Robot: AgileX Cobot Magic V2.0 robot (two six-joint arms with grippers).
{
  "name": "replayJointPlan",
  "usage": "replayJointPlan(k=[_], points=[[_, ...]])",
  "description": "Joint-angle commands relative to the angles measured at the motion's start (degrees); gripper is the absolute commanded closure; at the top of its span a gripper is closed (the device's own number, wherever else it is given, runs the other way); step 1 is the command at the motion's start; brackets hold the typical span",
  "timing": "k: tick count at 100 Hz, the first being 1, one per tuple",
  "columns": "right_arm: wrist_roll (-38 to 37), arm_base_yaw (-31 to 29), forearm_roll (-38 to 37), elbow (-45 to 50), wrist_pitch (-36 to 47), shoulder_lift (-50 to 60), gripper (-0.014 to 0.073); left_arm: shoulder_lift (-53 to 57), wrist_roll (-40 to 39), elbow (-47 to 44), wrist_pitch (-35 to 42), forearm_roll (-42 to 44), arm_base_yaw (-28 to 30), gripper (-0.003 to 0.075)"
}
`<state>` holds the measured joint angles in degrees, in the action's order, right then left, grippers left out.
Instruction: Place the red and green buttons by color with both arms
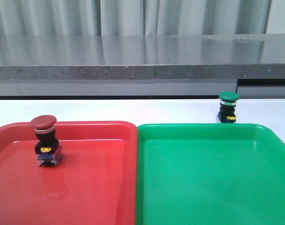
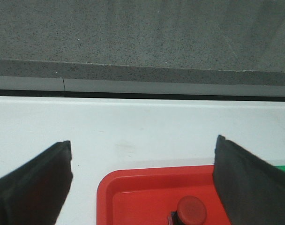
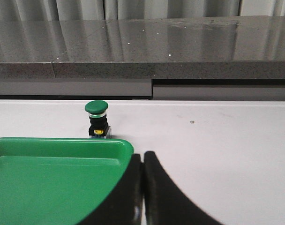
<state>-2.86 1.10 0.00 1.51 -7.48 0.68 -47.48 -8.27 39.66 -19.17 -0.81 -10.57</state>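
The red button [image 1: 45,140] stands upright inside the red tray [image 1: 95,187], near its far left part. From the left wrist view its dark red cap [image 2: 191,210] shows low between the fingers. My left gripper [image 2: 142,150] is open, above and apart from it, holding nothing. The green button [image 1: 228,107] stands on the white table just behind the green tray [image 1: 213,178]; the right wrist view has the green button [image 3: 97,120] beyond the tray's far rim [image 3: 63,143]. My right gripper [image 3: 143,159] is shut and empty, near the tray's far right corner. Neither arm shows in the front view.
A grey stone ledge [image 1: 142,61] runs along the back of the white table [image 1: 133,110]. The two trays sit side by side, touching, at the front. Bare table surface [image 3: 217,140] lies to the right of the green tray.
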Motion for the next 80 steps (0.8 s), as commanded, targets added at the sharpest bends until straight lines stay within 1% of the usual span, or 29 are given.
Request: replayJointPlan(k=[1,32,37,44,51,58,80], points=[[0.2,-0.4,-0.4,-0.8,4.9,1.1,0.0703,5.2,-0.5,-1.3,3.3,0.2,0.2,0.0132],[0.2,-0.4,-0.4,-0.8,4.9,1.1,0.0703,19.8,-0.5,-10.7,3.2,0.2,0.2,0.0136],[0.2,-0.4,-0.4,-0.8,4.9,1.1,0.0703,21.3,-0.5,-11.3,3.2,0.2,0.2,0.0147],[0.2,-0.4,-0.4,-0.8,4.9,1.1,0.0703,22.9,-0.5,-12.1,3.2,0.2,0.2,0.0185],[0.2,-0.4,-0.4,-0.8,4.9,1.1,0.0703,23.7,-0.5,-12.3,3.0,0.2,0.2,0.0255],[0.2,-0.4,-0.4,-0.8,4.9,1.1,0.0703,23.9,-0.5,-12.3,2.9,0.2,0.2,0.0353],[0.2,-0.4,-0.4,-0.8,4.9,1.1,0.0703,23.9,-0.5,-12.3,3.0,1.1,0.2,0.0717]])
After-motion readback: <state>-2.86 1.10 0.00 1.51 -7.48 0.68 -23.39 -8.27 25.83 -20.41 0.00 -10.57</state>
